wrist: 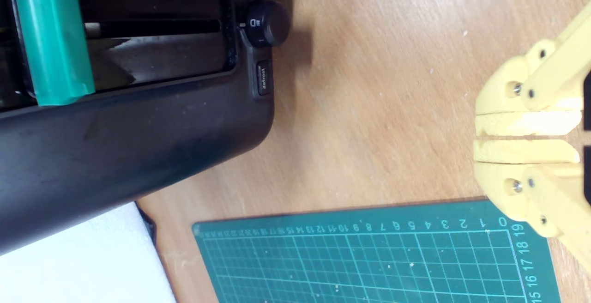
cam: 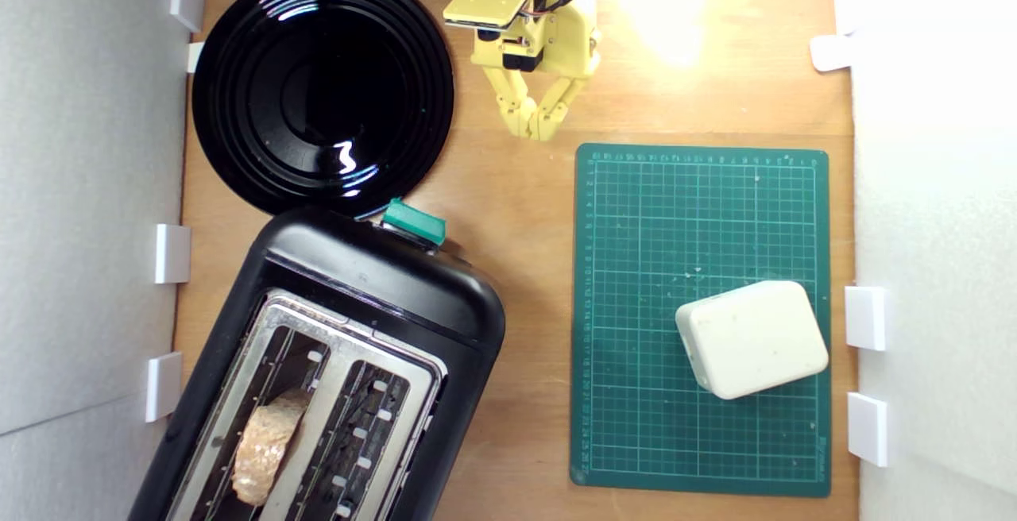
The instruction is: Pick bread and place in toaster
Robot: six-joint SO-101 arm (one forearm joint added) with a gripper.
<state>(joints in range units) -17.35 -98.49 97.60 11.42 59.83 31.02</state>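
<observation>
- The toaster (cam: 334, 362) stands at about 7 o'clock in the exterior view, tilted, its green lever (cam: 413, 221) toward the plate (cam: 322, 88).
- The bread (cam: 266, 445) sits in the toaster slot nearer the exterior view's left, its top edge showing.
- The plate lies at 11 o'clock, empty and glossy.
- The gripper (cam: 536, 125) is at 12 o'clock over bare wood, its jaws pressed together, holding nothing.
- The green mat (cam: 699, 211) lies at 4 o'clock, with a white block (cam: 751, 338) on it.
</observation>
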